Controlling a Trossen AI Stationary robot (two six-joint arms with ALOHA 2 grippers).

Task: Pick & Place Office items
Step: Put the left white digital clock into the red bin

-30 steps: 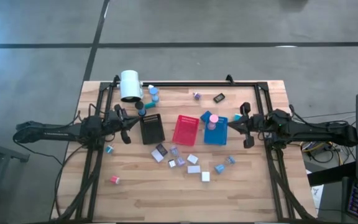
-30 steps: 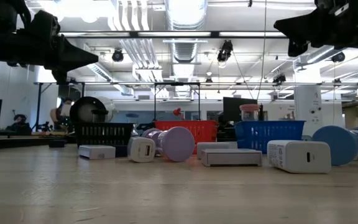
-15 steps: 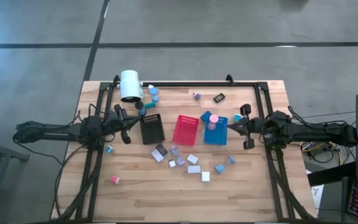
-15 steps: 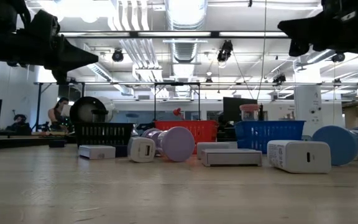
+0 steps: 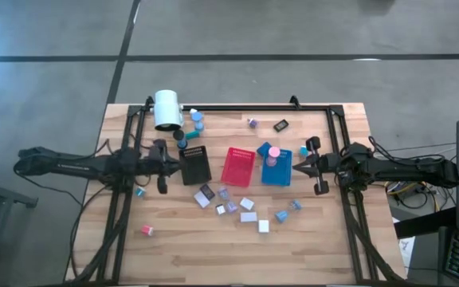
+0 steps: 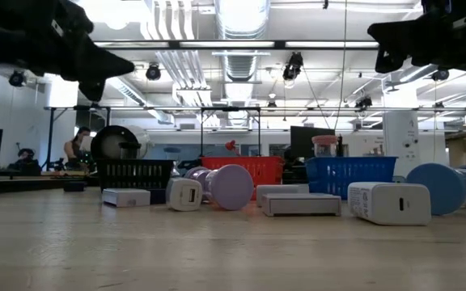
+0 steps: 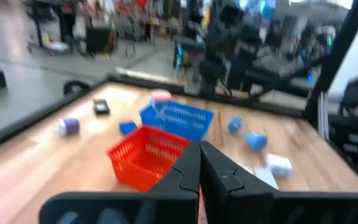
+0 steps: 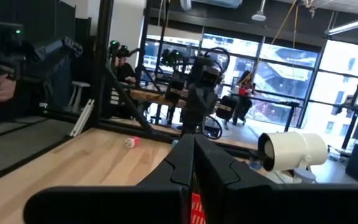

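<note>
The office items (image 5: 241, 206) lie bunched on the table just near of the three trays (image 5: 240, 166), so with your left gripper (image 5: 178, 163) and right gripper (image 5: 296, 167) both closed and empty above the table, you risk knocking neighbours aside when reaching in.

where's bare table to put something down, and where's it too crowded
Free: the near strip of the table, with only a small pink piece at its left, and the far right corner past the black piece. Crowded: the black tray, red tray and blue tray mid-table, and the white blocks scattered just in front.
</note>
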